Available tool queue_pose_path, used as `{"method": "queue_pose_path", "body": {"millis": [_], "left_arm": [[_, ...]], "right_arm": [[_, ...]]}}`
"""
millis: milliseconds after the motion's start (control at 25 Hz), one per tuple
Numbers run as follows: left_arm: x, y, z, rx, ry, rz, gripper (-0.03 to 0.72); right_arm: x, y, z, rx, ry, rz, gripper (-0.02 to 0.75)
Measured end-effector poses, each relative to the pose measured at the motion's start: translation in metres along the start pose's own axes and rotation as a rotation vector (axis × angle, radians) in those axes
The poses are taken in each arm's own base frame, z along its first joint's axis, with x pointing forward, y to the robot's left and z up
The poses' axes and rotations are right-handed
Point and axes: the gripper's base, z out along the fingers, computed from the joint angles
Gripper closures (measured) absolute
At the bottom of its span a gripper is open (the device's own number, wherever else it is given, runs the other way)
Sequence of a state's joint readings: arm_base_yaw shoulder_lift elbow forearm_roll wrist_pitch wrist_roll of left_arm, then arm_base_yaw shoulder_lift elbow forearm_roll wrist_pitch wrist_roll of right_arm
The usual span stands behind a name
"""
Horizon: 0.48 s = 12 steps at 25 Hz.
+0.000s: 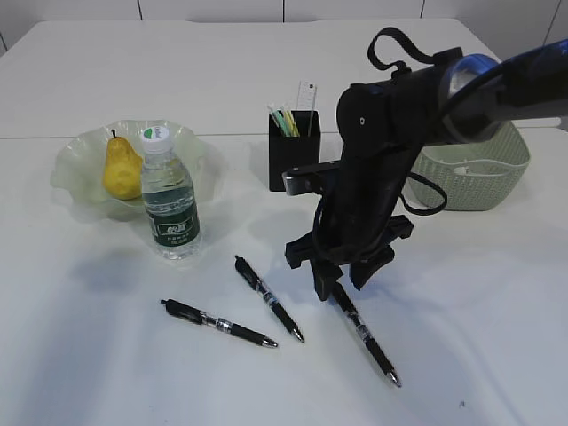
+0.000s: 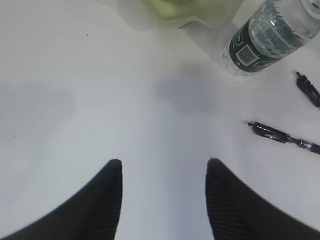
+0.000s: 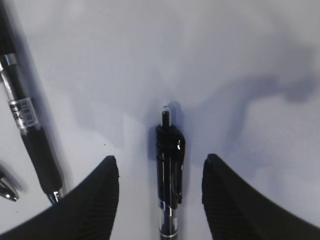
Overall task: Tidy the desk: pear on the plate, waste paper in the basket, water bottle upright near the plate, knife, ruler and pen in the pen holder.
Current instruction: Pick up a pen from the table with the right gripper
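The yellow pear [image 1: 122, 169] lies on the ruffled green plate [image 1: 75, 155]. In front of the plate the water bottle [image 1: 169, 200] stands upright. The black pen holder [image 1: 294, 146] holds the clear ruler [image 1: 306, 96] and some green and yellow sticks; I cannot make out a knife. Three black pens lie on the desk. My right gripper [image 3: 160, 160] hangs open low over the rightmost pen [image 3: 169, 170], a finger on each side of its clip end, not touching it. My left gripper [image 2: 164, 162] is open above bare desk. The waste paper is out of view.
The sage green basket [image 1: 475, 173] stands at the back right, behind my right arm. The two other pens [image 1: 219, 324] [image 1: 269, 300] lie left of the right gripper; one of them [image 3: 27, 125] runs close beside its left finger. Bottle [image 2: 265, 37] and plate [image 2: 185, 10] are ahead of the left gripper.
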<state>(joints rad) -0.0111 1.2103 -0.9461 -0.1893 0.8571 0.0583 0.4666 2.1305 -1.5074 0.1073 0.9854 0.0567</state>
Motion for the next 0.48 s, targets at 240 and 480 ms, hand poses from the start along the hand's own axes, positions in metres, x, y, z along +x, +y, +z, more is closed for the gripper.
{"method": "queue_pose_path", "body": {"millis": [240, 480], "left_arm": [[-0.0001, 0.0, 0.0, 0.0, -0.001, 0.0, 0.307], [-0.0003, 0.0, 0.0, 0.0, -0.004, 0.0, 0.307]], "right_arm": [[-0.0002, -0.0014, 0.004, 0.014, 0.007, -0.009, 0.339], [-0.0002, -0.003, 0.0121, 0.026, 0.026, -0.014, 0.339]]}}
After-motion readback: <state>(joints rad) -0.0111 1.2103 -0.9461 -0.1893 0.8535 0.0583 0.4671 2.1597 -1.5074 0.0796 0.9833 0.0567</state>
